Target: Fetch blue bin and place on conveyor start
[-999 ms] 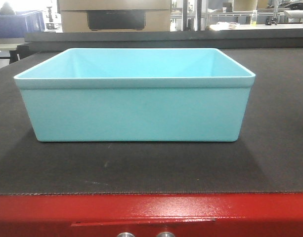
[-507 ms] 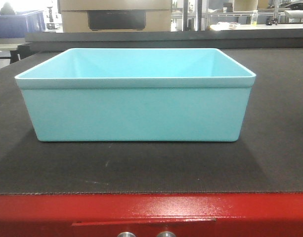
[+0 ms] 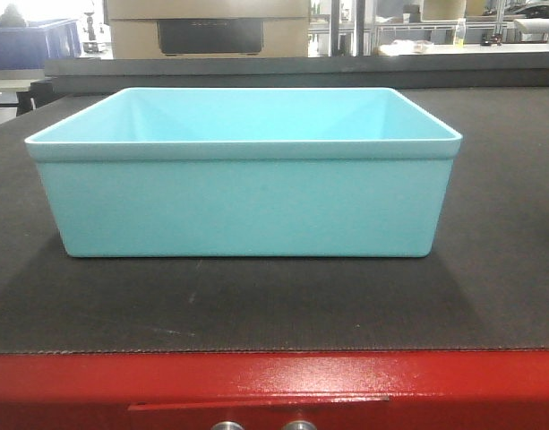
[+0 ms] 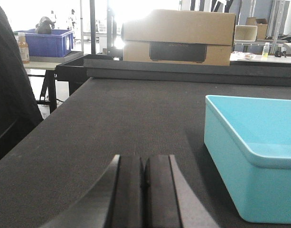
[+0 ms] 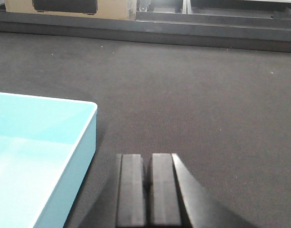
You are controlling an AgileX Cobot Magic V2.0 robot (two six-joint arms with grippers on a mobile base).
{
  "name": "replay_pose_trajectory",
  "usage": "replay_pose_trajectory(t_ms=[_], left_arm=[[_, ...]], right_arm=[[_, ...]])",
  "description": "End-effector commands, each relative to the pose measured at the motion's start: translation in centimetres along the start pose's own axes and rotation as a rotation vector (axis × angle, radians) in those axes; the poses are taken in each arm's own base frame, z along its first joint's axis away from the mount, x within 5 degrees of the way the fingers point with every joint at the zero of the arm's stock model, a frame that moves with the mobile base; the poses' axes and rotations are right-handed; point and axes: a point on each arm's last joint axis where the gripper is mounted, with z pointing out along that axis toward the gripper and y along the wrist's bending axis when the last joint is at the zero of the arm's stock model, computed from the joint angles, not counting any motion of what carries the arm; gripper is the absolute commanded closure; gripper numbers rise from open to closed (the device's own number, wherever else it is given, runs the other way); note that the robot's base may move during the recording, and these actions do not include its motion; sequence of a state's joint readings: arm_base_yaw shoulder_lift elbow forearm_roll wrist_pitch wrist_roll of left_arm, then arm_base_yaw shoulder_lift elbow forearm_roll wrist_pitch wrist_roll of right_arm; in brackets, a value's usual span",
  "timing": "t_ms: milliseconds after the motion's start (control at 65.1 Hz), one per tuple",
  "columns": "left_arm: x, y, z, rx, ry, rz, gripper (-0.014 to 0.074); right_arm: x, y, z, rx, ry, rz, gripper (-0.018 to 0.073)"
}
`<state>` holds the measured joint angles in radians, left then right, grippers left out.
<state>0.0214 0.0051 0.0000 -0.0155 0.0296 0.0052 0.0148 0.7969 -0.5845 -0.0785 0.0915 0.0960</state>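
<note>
The bin (image 3: 243, 193) is sitting on the belt (image 3: 489, 296) with both grippers (image 4: 144, 190) (image 5: 146, 187) closed and empty beside it, so swinging in could be knocking it off.

I count one blue bin (image 3: 243, 175) on one dark belt, the conveyor start (image 3: 274, 305). Under its red frame I see two silver bolts (image 3: 263, 426). On my wrist views I have two grippers, the left gripper (image 4: 144, 194) and the right gripper (image 5: 148, 190), each with two black pads pressed together. Farther back I count one dark blue crate (image 4: 46, 42), at least two cardboard boxes (image 4: 178, 37), and two bottles: one (image 4: 23, 47) beside the crate, one (image 4: 265, 49) at far right.
</note>
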Motion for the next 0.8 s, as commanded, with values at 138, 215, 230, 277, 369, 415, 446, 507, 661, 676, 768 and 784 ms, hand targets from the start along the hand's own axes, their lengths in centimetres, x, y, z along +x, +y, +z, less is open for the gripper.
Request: replay_pose_trajectory(t_ms=[138,215,230,277,369,415,446,507,661,676,768,784], left_arm=[[-0.05,0.01,-0.04,-0.003,-0.007,-0.002,0.0707],[-0.05,0.01,-0.04,-0.003,-0.007,-0.002,0.0707],[-0.05,0.01,-0.04,-0.003,-0.007,-0.002,0.0707],[-0.05,0.01,-0.04,-0.003,-0.007,-0.002,0.0707],[-0.05,0.01,-0.04,-0.003,-0.007,-0.002,0.0707],[-0.05,0.01,-0.04,-0.003,-0.007,-0.002,0.0707],[-0.05,0.01,-0.04,-0.003,-0.007,-0.002,0.0707],[-0.05,0.01,-0.04,-0.003,-0.007,-0.002,0.0707],[-0.05,0.01,-0.04,-0.003,-0.007,-0.002,0.0707],[-0.05,0.01,-0.04,-0.003,-0.007,-0.002,0.0707],[-0.05,0.01,-0.04,-0.003,-0.007,-0.002,0.0707],[-0.05,0.01,-0.04,-0.003,-0.007,-0.002,0.0707]], right_arm=[[-0.14,-0.05,-0.11,0.002,-0.024,-0.016,0.0721],[-0.14,-0.05,-0.11,0.002,-0.024,-0.016,0.0721],[-0.14,-0.05,-0.11,0.002,-0.024,-0.016,0.0721],[-0.14,-0.05,-0.11,0.002,-0.024,-0.016,0.0721],[-0.14,-0.05,-0.11,0.002,-0.024,-0.016,0.0721],[-0.14,-0.05,-0.11,0.002,-0.024,-0.016,0.0721],[-0.14,-0.05,-0.11,0.002,-0.024,-0.016,0.0721],[-0.14,-0.05,-0.11,0.002,-0.024,-0.016,0.0721],[-0.14,-0.05,-0.11,0.002,-0.024,-0.016,0.0721],[-0.14,-0.05,-0.11,0.002,-0.024,-0.016,0.0721],[-0.14,-0.05,-0.11,0.002,-0.024,-0.016,0.0721],[-0.14,-0.05,-0.11,0.002,-0.024,-0.016,0.0721]])
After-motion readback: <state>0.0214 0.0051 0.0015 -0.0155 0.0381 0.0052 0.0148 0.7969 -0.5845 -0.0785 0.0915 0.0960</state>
